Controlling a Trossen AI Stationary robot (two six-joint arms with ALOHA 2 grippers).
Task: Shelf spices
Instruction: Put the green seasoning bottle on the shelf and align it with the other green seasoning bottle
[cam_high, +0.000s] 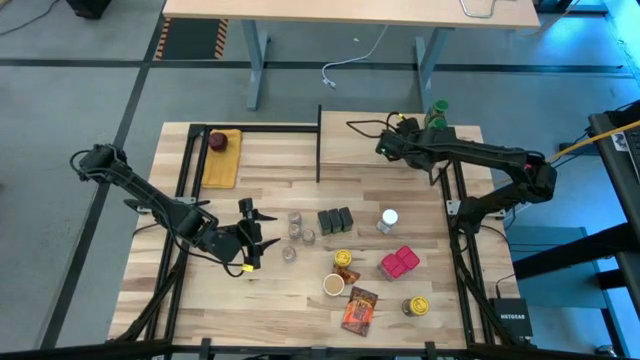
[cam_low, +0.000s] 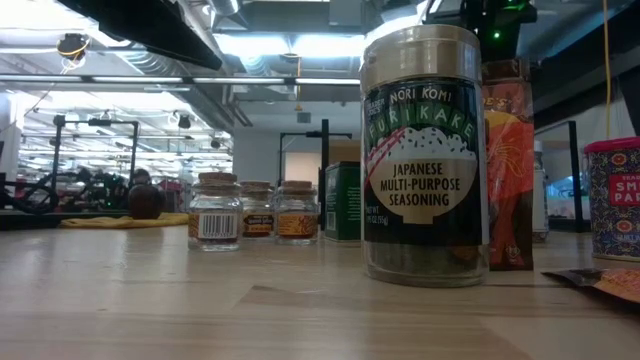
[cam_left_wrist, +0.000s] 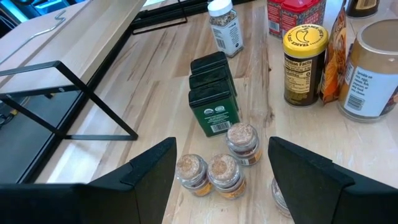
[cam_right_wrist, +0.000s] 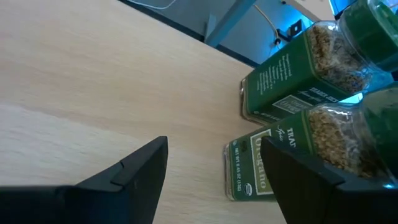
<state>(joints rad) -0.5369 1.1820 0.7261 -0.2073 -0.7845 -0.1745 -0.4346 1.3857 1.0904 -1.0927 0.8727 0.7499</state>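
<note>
My left gripper (cam_high: 260, 238) (cam_left_wrist: 221, 152) hangs open at the table's left, its fingers pointing at four small cork-lidded jars (cam_left_wrist: 225, 174) (cam_high: 297, 235) that stand on the tabletop. Beyond them stand three dark green tins (cam_left_wrist: 211, 93) (cam_high: 335, 220). My right gripper (cam_high: 385, 143) (cam_right_wrist: 214, 146) is open above the pale shelf board (cam_right_wrist: 93, 74) (cam_high: 360, 150) at the far right. It holds nothing. Two green-lidded jars (cam_right_wrist: 298, 74) (cam_high: 437, 113) rest on the board just past its fingers. Whether one finger touches the nearer jar (cam_right_wrist: 273, 162), I cannot tell.
A white-lidded jar (cam_high: 388, 218), red boxes (cam_high: 398, 262), yellow-lidded jars (cam_high: 343, 260), a tan-lidded jar (cam_high: 333, 285) and an orange packet (cam_high: 358, 310) crowd the table's near middle. A dark red round thing on a yellow pad (cam_high: 222, 150) lies far left. The shelf's black frame (cam_left_wrist: 81, 106) stands there too.
</note>
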